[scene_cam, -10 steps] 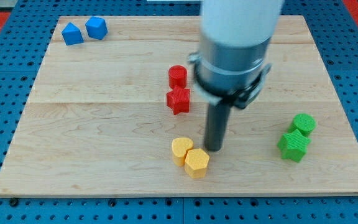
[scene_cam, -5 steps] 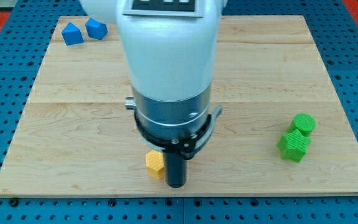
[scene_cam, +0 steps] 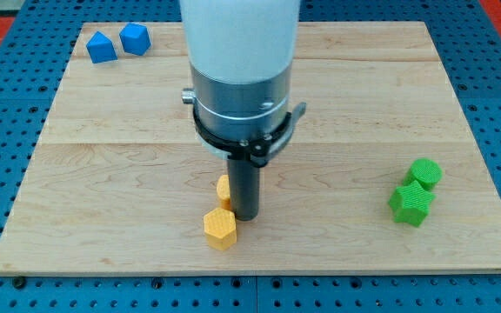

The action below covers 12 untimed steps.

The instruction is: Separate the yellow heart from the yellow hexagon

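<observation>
The yellow hexagon (scene_cam: 220,228) lies near the board's bottom edge, a little left of centre. The yellow heart (scene_cam: 223,188) sits just above it, mostly hidden behind my rod; only its left edge shows. My tip (scene_cam: 245,215) stands right of both, touching or nearly touching the heart, and just up-right of the hexagon. No gap seems to separate the two yellow blocks.
Two blue blocks (scene_cam: 103,47) (scene_cam: 134,38) sit at the top left corner. A green cylinder (scene_cam: 425,172) and a green star-like block (scene_cam: 410,203) sit at the right. The arm's body hides the board's middle, where red blocks stood earlier. The wooden board's (scene_cam: 103,174) bottom edge is close below the hexagon.
The arm swept left and down, then back up. The yellow hexagon slid left, and the heart now shows just above it beside my rod.
</observation>
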Each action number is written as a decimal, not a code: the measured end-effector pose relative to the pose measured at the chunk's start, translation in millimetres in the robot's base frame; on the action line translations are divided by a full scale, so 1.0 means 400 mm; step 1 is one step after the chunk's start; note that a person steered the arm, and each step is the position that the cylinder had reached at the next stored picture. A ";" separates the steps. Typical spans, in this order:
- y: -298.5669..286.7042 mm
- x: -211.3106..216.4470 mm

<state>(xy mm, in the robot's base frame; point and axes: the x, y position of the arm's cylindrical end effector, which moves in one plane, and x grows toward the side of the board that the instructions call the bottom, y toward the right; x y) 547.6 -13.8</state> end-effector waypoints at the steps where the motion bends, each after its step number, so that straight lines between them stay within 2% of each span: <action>1: 0.000 -0.083; 3: 0.015 -0.007; 4: -0.143 -0.041; 5: -0.163 -0.111; 6: -0.089 -0.150; 7: -0.036 -0.120; 8: -0.154 -0.121; 9: -0.231 -0.014; 10: -0.152 0.076; 11: -0.053 0.104; 12: -0.042 0.143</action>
